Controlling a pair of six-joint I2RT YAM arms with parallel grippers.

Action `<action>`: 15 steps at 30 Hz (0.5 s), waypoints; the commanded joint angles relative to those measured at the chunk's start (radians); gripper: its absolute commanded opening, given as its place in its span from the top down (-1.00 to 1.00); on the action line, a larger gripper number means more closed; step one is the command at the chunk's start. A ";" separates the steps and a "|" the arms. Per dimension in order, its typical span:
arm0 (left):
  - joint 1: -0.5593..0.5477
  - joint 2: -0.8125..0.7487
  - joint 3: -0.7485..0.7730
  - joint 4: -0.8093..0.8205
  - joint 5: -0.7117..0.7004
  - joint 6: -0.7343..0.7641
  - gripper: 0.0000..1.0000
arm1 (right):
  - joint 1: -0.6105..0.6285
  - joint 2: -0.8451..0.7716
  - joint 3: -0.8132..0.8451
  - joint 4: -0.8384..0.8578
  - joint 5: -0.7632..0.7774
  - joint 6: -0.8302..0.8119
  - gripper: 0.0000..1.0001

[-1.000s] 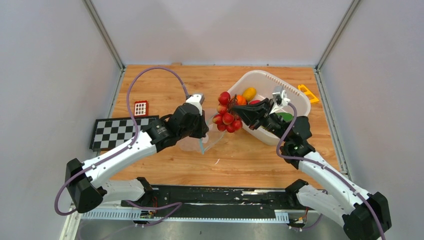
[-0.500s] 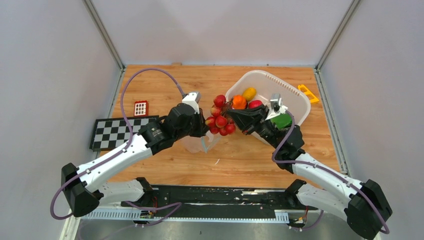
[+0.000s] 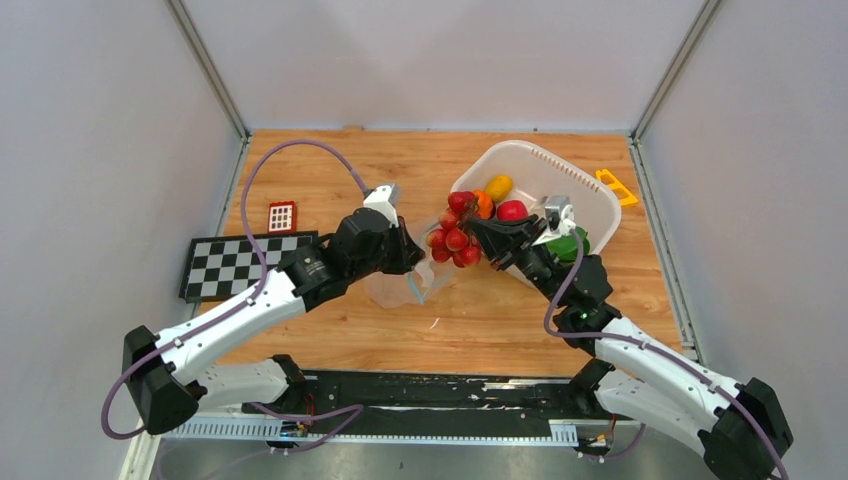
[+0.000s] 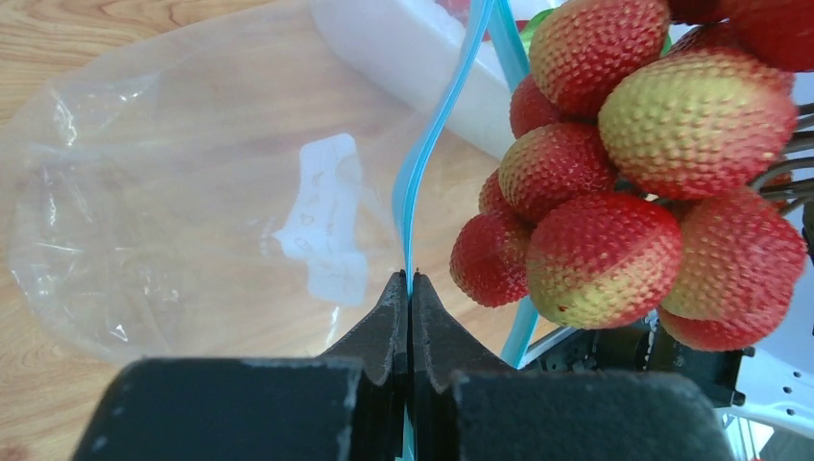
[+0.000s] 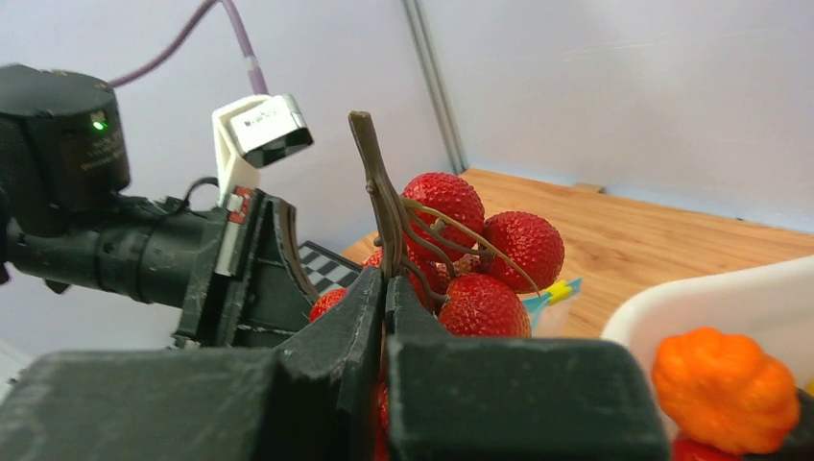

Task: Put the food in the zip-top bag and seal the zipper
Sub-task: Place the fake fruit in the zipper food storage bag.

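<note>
Your left claw (image 4: 410, 286): pinched tight on zipper (image 4: 422, 163), holding bag (image 4: 192, 192) mouth up at middle of worktop (image 3: 480, 320). Your right claw (image 5: 384, 288): clamped on stem (image 5: 372, 173) of grapes (image 5: 480, 259); bunch in air just beside mouth, not yet inside. Step: loading grapes, bag looks empty. Next: you need bunch over opening, lowered in, then release. Apple (image 3: 511, 210), lemon (image 3: 498, 187) wait in basket (image 3: 540, 175), far right corner.

A light wooden table (image 3: 480, 320) holds a white plastic basket (image 3: 540, 155) at the back right. A small yellow piece (image 3: 616, 187) lies just beside the basket's right rim. At the left lie a black-and-white checkerboard mat (image 3: 235, 262) and, near it, a small red tile with white squares (image 3: 282, 216).
</note>
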 commanded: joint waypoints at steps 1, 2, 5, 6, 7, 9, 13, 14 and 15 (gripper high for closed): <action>0.011 -0.034 0.004 0.055 -0.015 -0.021 1.00 | 0.003 -0.025 0.041 -0.111 0.014 -0.119 1.00; 0.012 -0.034 0.008 0.056 -0.015 -0.021 1.00 | 0.003 -0.023 0.039 -0.110 -0.009 -0.127 1.00; 0.014 -0.030 0.012 0.058 -0.010 -0.022 1.00 | 0.003 -0.015 0.038 -0.118 -0.071 -0.156 1.00; 0.014 -0.030 0.010 0.059 -0.009 -0.025 1.00 | 0.002 -0.014 0.044 -0.139 -0.077 -0.166 1.00; 0.014 -0.031 0.008 0.059 -0.009 -0.026 1.00 | 0.002 -0.016 0.049 -0.158 -0.080 -0.177 1.00; 0.016 -0.037 0.005 0.058 -0.015 -0.031 1.00 | 0.002 -0.028 0.051 -0.186 -0.085 -0.216 1.00; 0.027 -0.049 -0.002 0.060 -0.030 -0.042 1.00 | 0.003 -0.055 0.065 -0.263 -0.252 -0.385 1.00; 0.030 -0.050 -0.002 0.060 -0.031 -0.042 1.00 | 0.002 -0.056 0.078 -0.301 -0.306 -0.423 1.00; 0.033 -0.051 0.000 0.060 -0.030 -0.042 1.00 | 0.003 -0.058 0.088 -0.333 -0.344 -0.443 1.00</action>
